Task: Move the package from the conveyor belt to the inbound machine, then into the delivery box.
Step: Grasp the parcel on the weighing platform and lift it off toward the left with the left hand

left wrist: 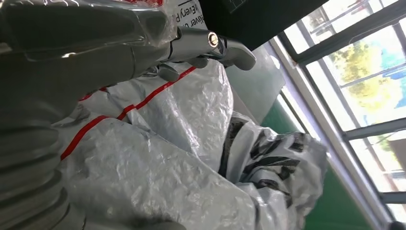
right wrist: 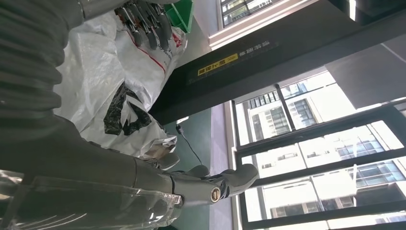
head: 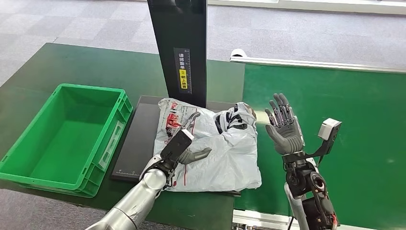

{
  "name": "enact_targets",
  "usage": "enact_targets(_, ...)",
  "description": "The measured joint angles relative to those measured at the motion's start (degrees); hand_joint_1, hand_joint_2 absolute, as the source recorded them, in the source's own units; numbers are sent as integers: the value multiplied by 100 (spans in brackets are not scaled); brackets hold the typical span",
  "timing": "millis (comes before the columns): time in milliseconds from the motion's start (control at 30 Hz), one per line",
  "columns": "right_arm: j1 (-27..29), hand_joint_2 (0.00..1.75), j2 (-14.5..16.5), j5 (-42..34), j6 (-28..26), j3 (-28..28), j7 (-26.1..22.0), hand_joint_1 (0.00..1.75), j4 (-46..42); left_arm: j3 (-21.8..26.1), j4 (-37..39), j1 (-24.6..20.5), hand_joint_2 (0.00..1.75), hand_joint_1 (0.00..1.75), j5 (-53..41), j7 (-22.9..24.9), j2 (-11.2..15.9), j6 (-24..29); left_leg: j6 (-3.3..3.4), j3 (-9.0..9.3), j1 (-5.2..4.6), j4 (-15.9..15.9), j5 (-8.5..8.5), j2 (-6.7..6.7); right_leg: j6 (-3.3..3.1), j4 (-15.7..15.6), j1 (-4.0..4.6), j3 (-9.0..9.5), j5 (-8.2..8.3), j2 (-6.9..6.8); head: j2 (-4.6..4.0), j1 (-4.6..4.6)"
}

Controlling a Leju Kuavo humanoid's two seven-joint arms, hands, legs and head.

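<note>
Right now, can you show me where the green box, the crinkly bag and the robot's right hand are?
green box [head: 28, 178]: head view, on its near rim.
crinkly bag [head: 230, 158]: head view, on its plain grey plastic.
right hand [head: 286, 128]: head view, on the middle of the raised palm.

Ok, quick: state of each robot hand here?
Left robot hand: resting on the crumpled white plastic package; grip cannot be told.
Right robot hand: open, raised, holding nothing.
</note>
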Motion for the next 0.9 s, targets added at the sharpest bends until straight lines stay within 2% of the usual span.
enact_targets(133,-27,175,34,63,-61,-1,249,0,56,-238,239,-149,175,0,-895,554,-12,-109,0,0,0,0,0,0,0,0,0,2,0,0,1,0)
enact_targets(267,-196,175,102,344,-210,6,323,0,322,-573,685,-392,175,0,-1717,857,-71,-391,0,2,0,0,1,-1,0,0,-1,7,0,-1,-1,1)
enact_targets(367,-274,175,119,636,-257,39,323,0,477,-744,888,-481,175,5,-2195,909,-110,-61,0,3,0,0,1,-2,0,0,-1,9,0,-3,1,1)
enact_targets(400,-274,175,122,719,-241,55,322,0,506,-793,927,-489,175,33,-2367,892,-115,112,0,3,0,0,1,-3,0,0,-1,9,0,-3,1,1)
enact_targets(500,-259,175,124,897,-178,94,321,0,544,-914,971,-465,175,144,-2819,816,-112,423,0,2,0,0,0,-4,0,0,0,7,0,-3,0,0)
enact_targets(533,-258,175,124,932,-150,100,321,0,552,-934,972,-454,175,157,-2933,788,-111,412,0,2,0,0,0,-4,0,0,0,7,0,-3,0,0)
enact_targets(600,-259,175,124,966,-77,104,321,0,568,-949,971,-431,175,166,-3116,723,-110,300,0,2,0,0,0,-4,0,0,0,7,0,-3,-1,0)
enact_targets(900,-283,175,121,1003,73,104,323,0,652,-934,969,-404,175,174,-3512,526,-109,-91,0,12,0,-1,0,-4,0,0,-1,21,0,-4,0,0)
